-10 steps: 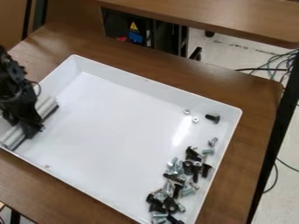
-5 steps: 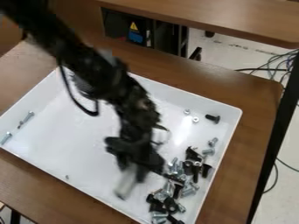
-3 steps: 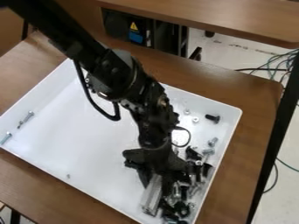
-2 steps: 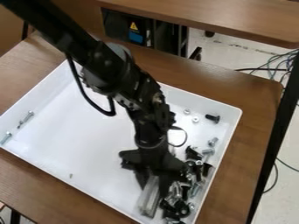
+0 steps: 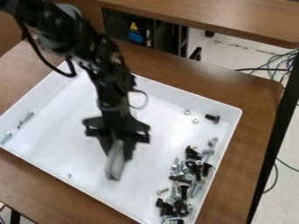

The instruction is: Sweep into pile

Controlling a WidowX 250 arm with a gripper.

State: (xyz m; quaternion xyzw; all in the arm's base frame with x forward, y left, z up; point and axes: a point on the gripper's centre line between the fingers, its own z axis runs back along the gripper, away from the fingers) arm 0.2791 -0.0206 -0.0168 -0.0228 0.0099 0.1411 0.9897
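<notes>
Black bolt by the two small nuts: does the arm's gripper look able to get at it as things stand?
Likely yes, to sweep: open tray floor leads to the black bolt, two nuts beside it; the grey bar in the gripper might hinder grasping.

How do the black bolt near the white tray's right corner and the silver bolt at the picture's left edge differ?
The black bolt looks stubby, while the silver bolt is slimmer. The black bolt's head faces right; the silver bolt's head points up the picture. Both lie apart from the pile.

Cables point(image 5: 257, 69) lie on the pale floor point(image 5: 234, 56) beside the brown table point(image 5: 257, 98).
</notes>
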